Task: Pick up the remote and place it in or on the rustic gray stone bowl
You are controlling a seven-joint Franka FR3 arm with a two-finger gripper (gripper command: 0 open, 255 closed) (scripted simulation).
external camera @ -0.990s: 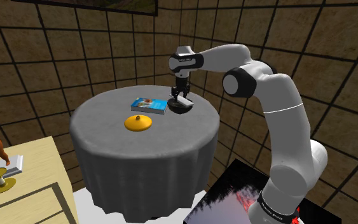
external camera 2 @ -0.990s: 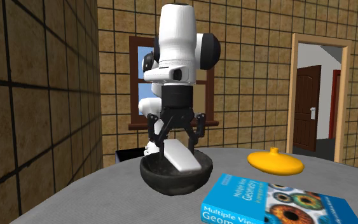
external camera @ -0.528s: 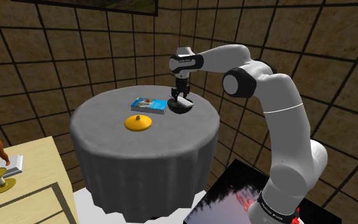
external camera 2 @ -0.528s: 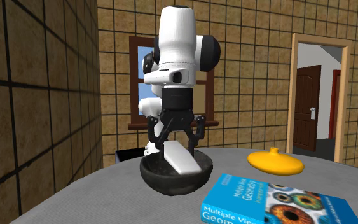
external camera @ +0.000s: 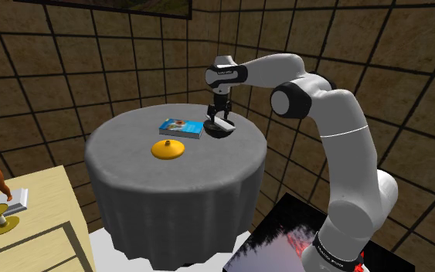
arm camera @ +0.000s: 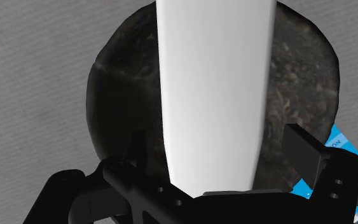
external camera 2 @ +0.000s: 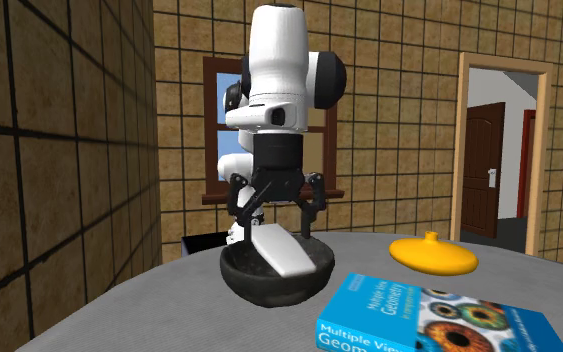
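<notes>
A plain white, flat remote (external camera 2: pixel 285 250) lies tilted in the dark grey stone bowl (external camera 2: pixel 259 287), one end resting over the rim. The bowl stands on the round table near the edge facing the arm. My black gripper (external camera 2: pixel 277 215) hangs straight above the bowl, open, with its fingers spread to either side of the remote and not touching it. In the wrist view the remote (arm camera: pixel 215 95) runs across the bowl (arm camera: pixel 117 95) between the parted fingers (arm camera: pixel 303 147). From the shoulder camera the gripper (external camera: pixel 222 116) sits just over the bowl (external camera: pixel 220 132).
A blue book (external camera: pixel 181 127) lies next to the bowl, and an orange domed lid (external camera: pixel 168 150) sits nearer the middle of the grey-clothed table (external camera: pixel 177 189). A wooden side table (external camera: pixel 30 224) with a candlestick stands at the shoulder view's lower left.
The fingers have spread apart and let go of the remote, which has settled a little lower in the bowl. The arm has stayed in place.
</notes>
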